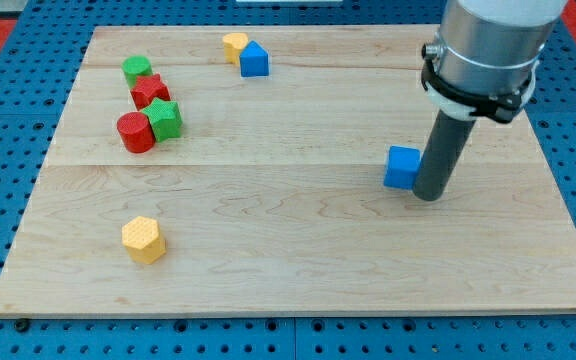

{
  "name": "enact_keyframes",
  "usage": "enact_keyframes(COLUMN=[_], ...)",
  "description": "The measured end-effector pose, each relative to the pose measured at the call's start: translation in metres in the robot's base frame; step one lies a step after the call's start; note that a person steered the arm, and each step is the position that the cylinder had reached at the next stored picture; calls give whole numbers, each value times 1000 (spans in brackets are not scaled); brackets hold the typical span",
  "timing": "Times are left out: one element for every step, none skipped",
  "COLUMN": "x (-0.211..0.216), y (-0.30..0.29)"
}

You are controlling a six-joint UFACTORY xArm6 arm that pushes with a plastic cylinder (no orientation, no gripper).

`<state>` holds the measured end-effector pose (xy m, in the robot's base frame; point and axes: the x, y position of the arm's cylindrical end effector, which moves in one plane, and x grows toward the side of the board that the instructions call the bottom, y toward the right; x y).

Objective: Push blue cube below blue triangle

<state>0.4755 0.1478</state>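
The blue cube [401, 167] lies on the wooden board [288, 250] at the view's right of centre. My tip [427, 195] stands right against the cube's right side, touching it or nearly so. The blue triangle [254, 59] sits near the view's top, left of centre, far up and to the left of the cube. A yellow round block [234, 45] touches the triangle's upper left.
At the view's upper left is a cluster: a green round block [136, 69], a red star [150, 92], a green star [165, 117] and a red cylinder [135, 132]. A yellow hexagon [143, 239] lies at the lower left. The board's edges border a blue pegboard.
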Motion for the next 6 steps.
enact_keyframes(x=[-75, -130, -115, -84, -47, -71], y=[-43, -82, -133, -70, -154, -187])
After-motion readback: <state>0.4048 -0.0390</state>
